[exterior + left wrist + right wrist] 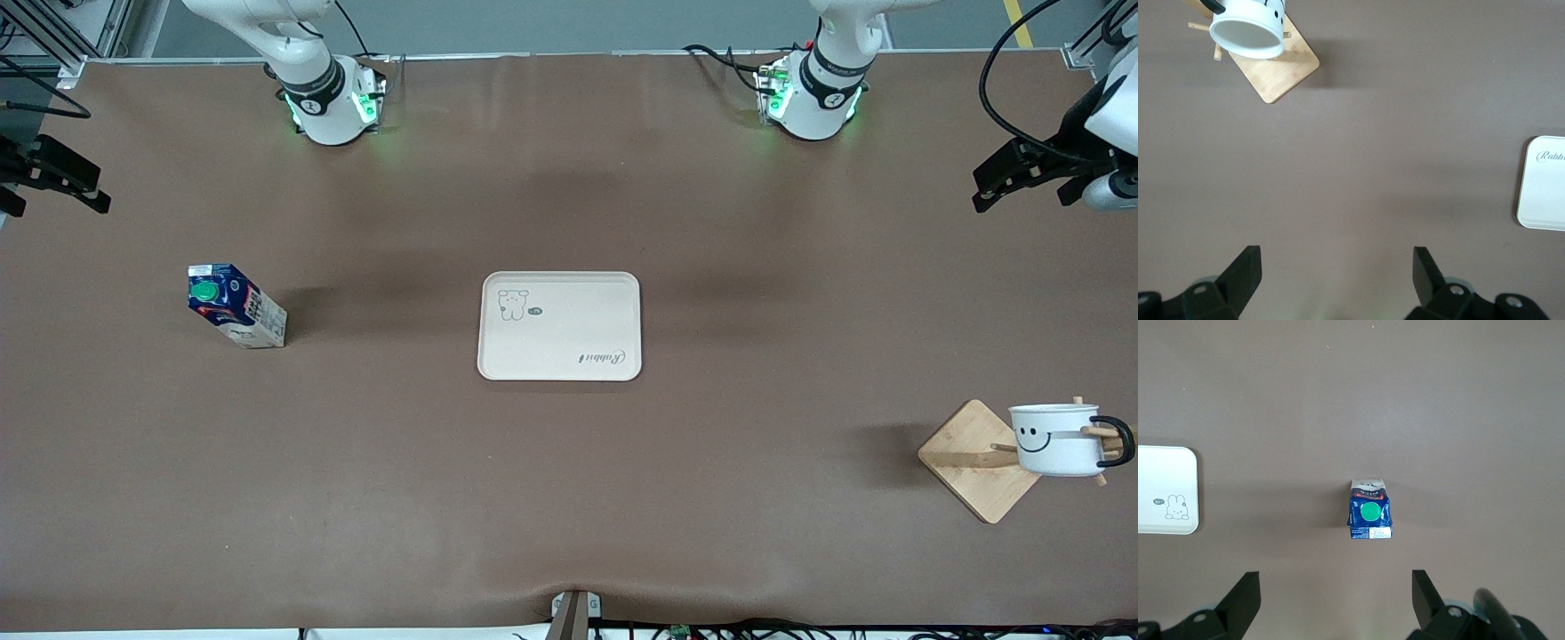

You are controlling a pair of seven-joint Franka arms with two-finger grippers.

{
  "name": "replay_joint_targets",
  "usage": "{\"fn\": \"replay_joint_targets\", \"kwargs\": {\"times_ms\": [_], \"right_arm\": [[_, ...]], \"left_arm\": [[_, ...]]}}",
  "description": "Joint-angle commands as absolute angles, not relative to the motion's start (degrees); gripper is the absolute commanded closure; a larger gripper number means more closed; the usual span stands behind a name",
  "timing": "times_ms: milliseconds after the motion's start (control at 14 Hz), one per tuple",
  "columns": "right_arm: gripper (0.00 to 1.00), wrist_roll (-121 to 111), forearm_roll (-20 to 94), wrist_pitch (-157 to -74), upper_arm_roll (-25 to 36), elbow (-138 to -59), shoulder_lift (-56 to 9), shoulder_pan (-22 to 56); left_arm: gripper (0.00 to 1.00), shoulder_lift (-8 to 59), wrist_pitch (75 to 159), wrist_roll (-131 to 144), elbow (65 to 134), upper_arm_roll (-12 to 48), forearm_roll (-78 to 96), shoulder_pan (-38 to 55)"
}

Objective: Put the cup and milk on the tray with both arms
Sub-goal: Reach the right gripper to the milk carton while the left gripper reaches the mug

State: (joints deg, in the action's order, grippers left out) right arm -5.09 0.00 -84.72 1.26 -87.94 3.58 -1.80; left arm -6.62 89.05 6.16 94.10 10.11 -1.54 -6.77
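The cream tray (560, 326) lies flat at the table's middle; its edge shows in the left wrist view (1545, 183) and the right wrist view (1165, 490). The milk (236, 305) stands upright toward the right arm's end, green cap up, and shows under the right wrist camera (1369, 509). The cup (1058, 439) hangs on a wooden peg stand toward the left arm's end, smiley side showing; it shows in the left wrist view too (1248, 28). My left gripper (989, 190) (1337, 257) and right gripper (89, 197) (1336, 581) are open, empty and held high at the table's ends.
The square wooden stand base (973, 462) (1281, 70) with thin pegs holds the cup near the front corner at the left arm's end. Brown cloth covers the table. Cables lie by the arm bases and along the front edge.
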Motion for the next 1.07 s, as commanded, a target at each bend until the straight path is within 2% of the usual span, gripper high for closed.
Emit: {"fn": "replay_joint_targets", "kwargs": {"times_ms": [0, 286, 500, 643, 1000], "right_arm": [[0.0, -4.31, -0.35, -84.2, 0.62, -86.31, 2.12, -2.37], [0.0, -4.31, -0.26, -84.37, 0.62, -86.31, 2.11, -2.37], [0.0, -4.31, -0.44, -84.38, 0.62, -86.22, 2.02, -2.37], [0.0, -4.31, -0.26, -84.38, 0.62, -86.13, 1.93, -2.37], [0.0, -4.39, -0.35, -84.37, 0.62, -84.55, 1.15, -2.46]], "left_arm": [[0.0, -6.24, 88.51, 5.89, 92.81, 10.37, -1.41, -7.03], [0.0, -4.84, 88.59, 6.15, 91.15, 10.11, -1.84, -7.29], [0.0, -1.33, 90.34, 6.24, 88.69, 10.28, -5.01, -7.56], [0.0, -0.35, 94.72, 6.77, 90.43, 9.93, -4.92, -8.34], [0.0, 0.18, 112.28, 10.98, 101.05, 10.02, -4.75, -12.12]]}}
